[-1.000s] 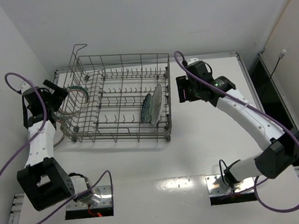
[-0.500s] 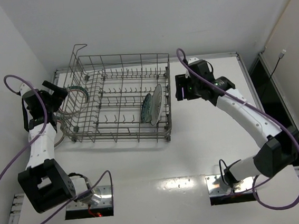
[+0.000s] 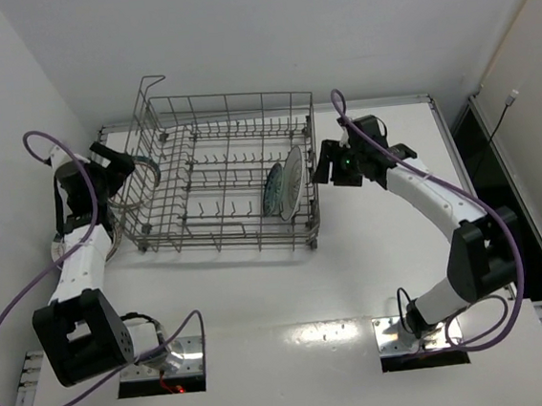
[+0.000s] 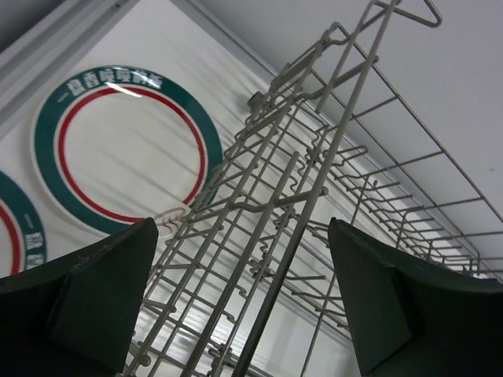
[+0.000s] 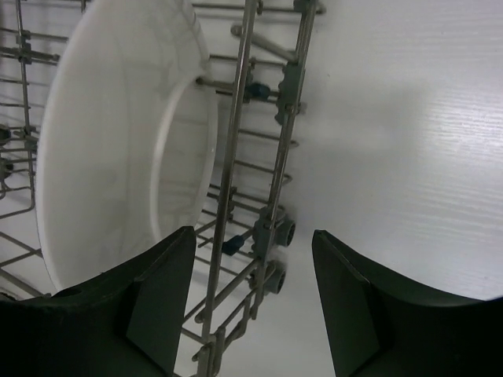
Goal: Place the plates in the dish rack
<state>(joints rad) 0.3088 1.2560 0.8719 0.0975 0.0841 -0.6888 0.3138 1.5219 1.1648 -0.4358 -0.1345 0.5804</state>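
A: Gripper states, plate positions?

B: The left gripper [image 4: 242, 236] is spread wide and nothing is held. It is placed at the left wall of the dish rack [image 3: 227, 98]. The right gripper [image 5: 253, 236] is also parted and empty, and the rack's right end wall is seen between its fingers; contact cannot be told. A white plate [image 5: 118, 149] is stood on edge in the tines by that wall, with a teal patterned plate [image 3: 272, 195] just beside it. A banded plate [image 4: 126, 149] is laid flat on the worktop [image 5: 409, 118] just left of the rack, and a second banded plate [image 4: 12, 228] is partly seen beside it.

A: Step in hand, and how is it done well?

B: The rack is being shifted to the right, away from the flat plates. The rack should be moved gently and evenly, or the standing plates could be tipped.
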